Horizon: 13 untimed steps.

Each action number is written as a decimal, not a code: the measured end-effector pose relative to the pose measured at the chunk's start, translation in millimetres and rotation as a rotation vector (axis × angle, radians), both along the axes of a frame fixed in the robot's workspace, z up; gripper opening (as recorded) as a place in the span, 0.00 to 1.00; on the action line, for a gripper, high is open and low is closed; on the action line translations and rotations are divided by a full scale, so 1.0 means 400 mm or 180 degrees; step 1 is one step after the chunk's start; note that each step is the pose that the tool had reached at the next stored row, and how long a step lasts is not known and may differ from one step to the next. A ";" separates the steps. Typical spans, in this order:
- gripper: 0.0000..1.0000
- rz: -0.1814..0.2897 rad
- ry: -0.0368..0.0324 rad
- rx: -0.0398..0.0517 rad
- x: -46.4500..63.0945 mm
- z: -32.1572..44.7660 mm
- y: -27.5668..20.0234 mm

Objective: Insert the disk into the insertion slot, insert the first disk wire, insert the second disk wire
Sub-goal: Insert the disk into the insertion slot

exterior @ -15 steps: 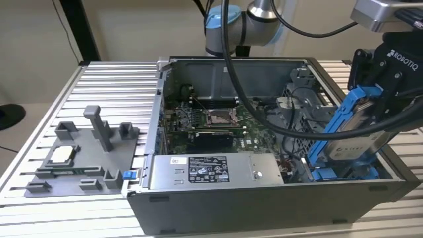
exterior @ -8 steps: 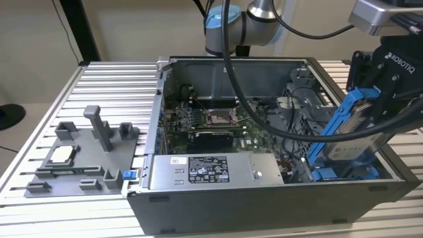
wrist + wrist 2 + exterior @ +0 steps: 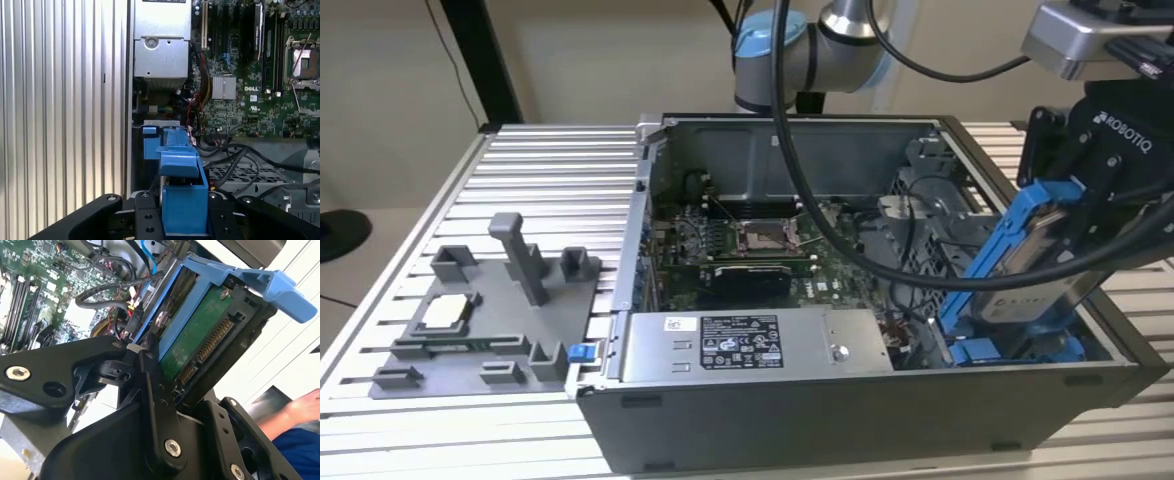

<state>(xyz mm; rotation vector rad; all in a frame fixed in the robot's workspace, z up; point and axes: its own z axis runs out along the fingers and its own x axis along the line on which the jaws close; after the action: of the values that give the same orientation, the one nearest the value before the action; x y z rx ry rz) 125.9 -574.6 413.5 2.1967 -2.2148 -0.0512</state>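
Holding the disk upright above the insertion slot, fingers clamped on its blue carrier.
My fingers grip the disk's upper end from both sides; in the second wrist view its green board and connector sit between them. In the exterior view the disk stands upright, its lower end down at the slot's blue tabs in the corner of the open computer case at the exterior view's right, near the power-supply box, its upper end above the case rim.
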 end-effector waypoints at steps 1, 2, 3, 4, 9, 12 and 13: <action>0.00 0.0000 0.0000 0.0003 0.000 -0.002 0.000; 0.00 0.0000 0.0000 0.0004 0.000 -0.004 0.000; 0.00 0.0000 0.0000 0.0005 0.000 -0.007 0.001; 0.00 0.0000 0.0000 0.0005 0.000 -0.010 0.001; 0.00 -0.0001 0.0001 0.0006 0.001 -0.023 0.001; 0.00 0.0000 0.0000 0.0006 0.001 -0.027 0.001; 0.00 0.0000 0.0002 0.0006 0.001 -0.027 0.001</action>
<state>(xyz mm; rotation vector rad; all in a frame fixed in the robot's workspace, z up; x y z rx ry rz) 126.4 -574.4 402.8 2.1974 -2.2155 -0.0538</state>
